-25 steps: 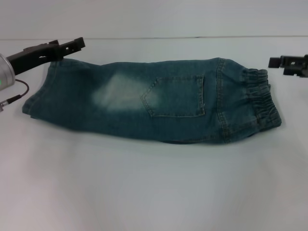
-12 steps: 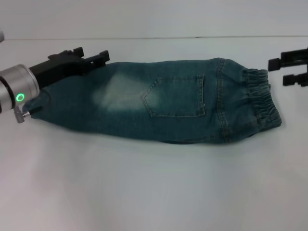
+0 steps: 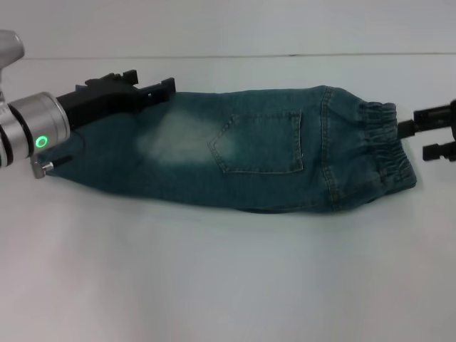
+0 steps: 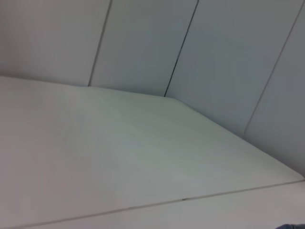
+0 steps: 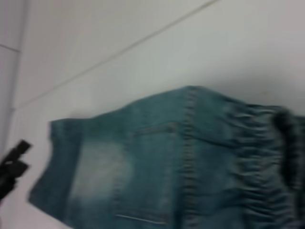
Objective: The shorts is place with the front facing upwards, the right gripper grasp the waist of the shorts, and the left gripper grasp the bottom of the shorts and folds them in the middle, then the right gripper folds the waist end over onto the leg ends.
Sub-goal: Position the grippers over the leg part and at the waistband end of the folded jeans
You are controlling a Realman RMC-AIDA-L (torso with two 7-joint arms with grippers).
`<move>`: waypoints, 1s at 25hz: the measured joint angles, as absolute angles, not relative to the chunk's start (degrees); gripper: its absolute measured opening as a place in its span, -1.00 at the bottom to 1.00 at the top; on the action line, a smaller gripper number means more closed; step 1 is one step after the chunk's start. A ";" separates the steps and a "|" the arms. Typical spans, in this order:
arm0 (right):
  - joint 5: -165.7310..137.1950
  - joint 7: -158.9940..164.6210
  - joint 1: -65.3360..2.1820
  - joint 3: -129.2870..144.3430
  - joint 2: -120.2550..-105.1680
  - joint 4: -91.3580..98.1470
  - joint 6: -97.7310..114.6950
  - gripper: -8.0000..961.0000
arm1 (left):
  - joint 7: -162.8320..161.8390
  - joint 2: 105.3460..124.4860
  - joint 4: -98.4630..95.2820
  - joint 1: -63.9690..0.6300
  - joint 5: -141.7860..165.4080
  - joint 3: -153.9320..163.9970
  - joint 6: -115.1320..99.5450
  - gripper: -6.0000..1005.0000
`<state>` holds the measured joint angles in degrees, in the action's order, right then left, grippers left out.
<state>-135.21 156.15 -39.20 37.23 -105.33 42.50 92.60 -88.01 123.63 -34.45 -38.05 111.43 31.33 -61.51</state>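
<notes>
White table [image 3: 228,285] — shorts [image 3: 242,153] already halved lengthwise; right gripper [image 3: 436,133], jaws apart, nears the waist [image 3: 388,146] for the final fold — left gripper [image 3: 153,89], jaws open, over leg ends.

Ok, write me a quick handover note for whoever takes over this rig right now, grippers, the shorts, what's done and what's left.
Left gripper: fingers open, holding nothing, over the far edge of the shorts near the leg ends.
Right gripper: fingers open, holding nothing, beside the waist, not gripping it.
Shorts: already folded lengthwise, lying flat across the table, patch pocket up, waist toward the robot's right, leg ends toward its left.
Done: the fold down the middle.
Left: right gripper takes the waist and folds it over onto the leg ends. The left gripper probably needs to clear out first.
</notes>
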 joint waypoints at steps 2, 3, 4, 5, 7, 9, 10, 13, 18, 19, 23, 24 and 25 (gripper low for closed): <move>-136.17 156.14 -39.09 37.29 -105.28 41.65 91.13 0.74 | -88.00 123.63 -34.44 -38.02 111.41 31.71 -61.33 0.84; -136.53 156.08 -39.08 37.41 -105.26 41.25 90.43 0.74 | -87.93 123.65 -34.35 -38.01 111.39 31.74 -61.22 0.84; -137.17 155.90 -39.12 37.58 -105.23 40.96 89.17 0.74 | -87.88 123.68 -34.15 -38.08 111.38 31.76 -61.10 0.84; -137.94 155.76 -39.26 37.69 -105.23 40.86 88.56 0.74 | -87.80 123.70 -33.70 -38.30 111.36 31.85 -60.89 0.83; -139.55 155.56 -39.75 38.11 -105.33 40.74 87.44 0.73 | -87.78 123.70 -33.49 -38.43 111.35 31.93 -60.78 0.83; -140.95 155.53 -40.39 39.08 -105.53 40.27 86.69 0.73 | -87.78 123.73 -33.19 -38.63 111.32 32.15 -60.71 0.82; -141.31 155.52 -40.71 39.76 -105.63 39.95 86.17 0.73 | -87.77 123.75 -33.13 -38.67 111.32 32.17 -60.67 0.82; -141.68 155.42 -41.34 41.97 -106.11 39.20 84.48 0.72 | -87.70 123.80 -32.83 -38.84 111.28 32.24 -60.59 0.80; -141.90 154.70 -42.73 44.89 -107.21 38.23 81.29 0.72 | -87.15 123.83 -32.06 -38.97 111.25 32.25 -60.53 0.78; -141.95 154.50 -43.03 45.27 -107.36 38.05 80.70 0.72 | -87.04 123.84 -31.87 -39.00 111.25 32.26 -60.51 0.77; -142.03 153.71 -44.00 46.87 -107.79 37.26 79.05 0.71 | -86.93 123.84 -31.18 -39.11 111.25 32.25 -60.45 0.75; -142.08 153.49 -44.15 47.36 -107.92 37.16 78.71 0.71 | -86.93 123.84 -31.08 -39.11 111.25 32.24 -60.45 0.75; -142.12 153.28 -44.25 47.80 -108.04 37.05 78.45 0.71 | -86.93 123.84 -31.00 -39.11 111.25 32.21 -60.45 0.74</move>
<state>-142.12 153.28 -44.25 47.80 -108.04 37.05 78.45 -86.93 123.84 -31.00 -39.11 111.25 32.21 -60.45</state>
